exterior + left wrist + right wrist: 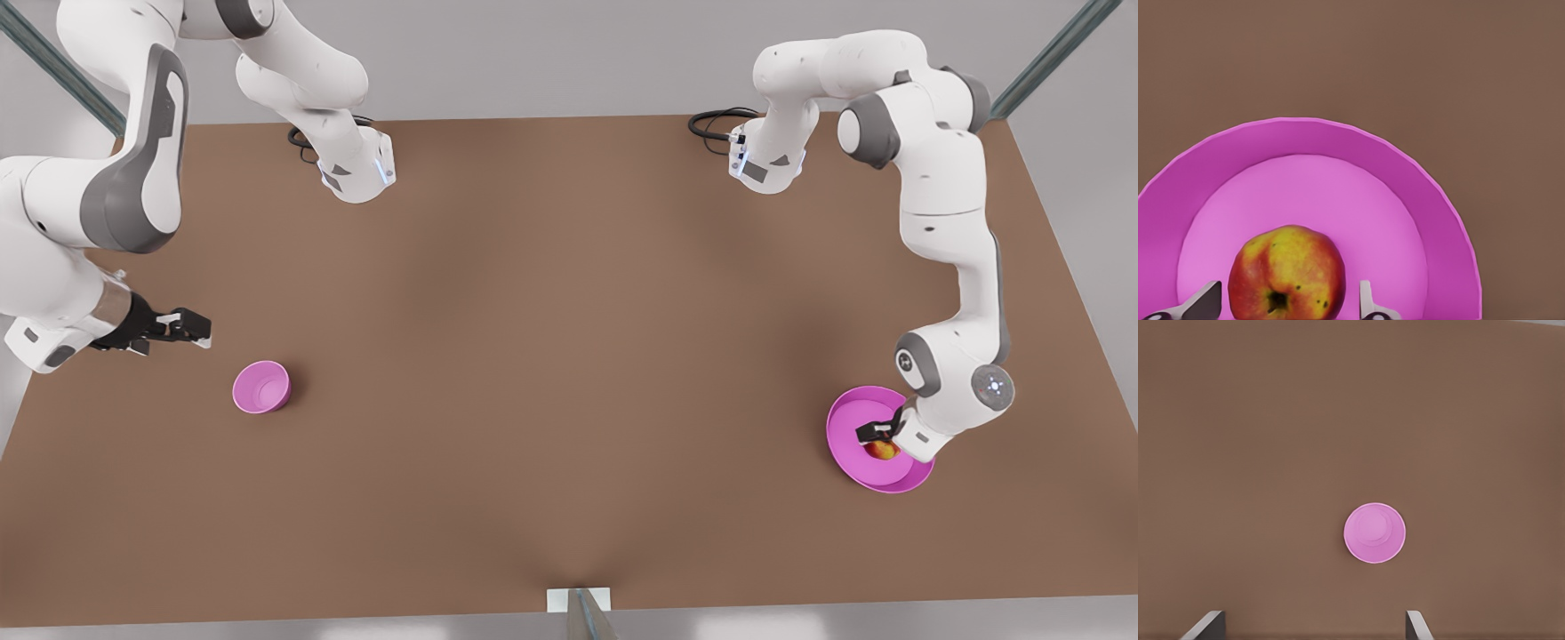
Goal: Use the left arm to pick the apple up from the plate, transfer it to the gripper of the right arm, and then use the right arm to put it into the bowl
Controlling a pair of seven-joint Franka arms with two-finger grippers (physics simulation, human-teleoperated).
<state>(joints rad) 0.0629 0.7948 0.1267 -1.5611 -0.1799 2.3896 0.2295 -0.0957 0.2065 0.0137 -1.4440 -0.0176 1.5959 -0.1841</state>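
Now left gripper (876, 433), jaws open, straddles apple (1287, 273), stem pit facing cam; right gripper (197, 329) open nr bowl (260, 388).

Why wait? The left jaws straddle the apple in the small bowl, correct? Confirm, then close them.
One error: the apple lies on the wide plate, not the bowl, as the left wrist view shows. The left gripper does straddle it, jaws open.
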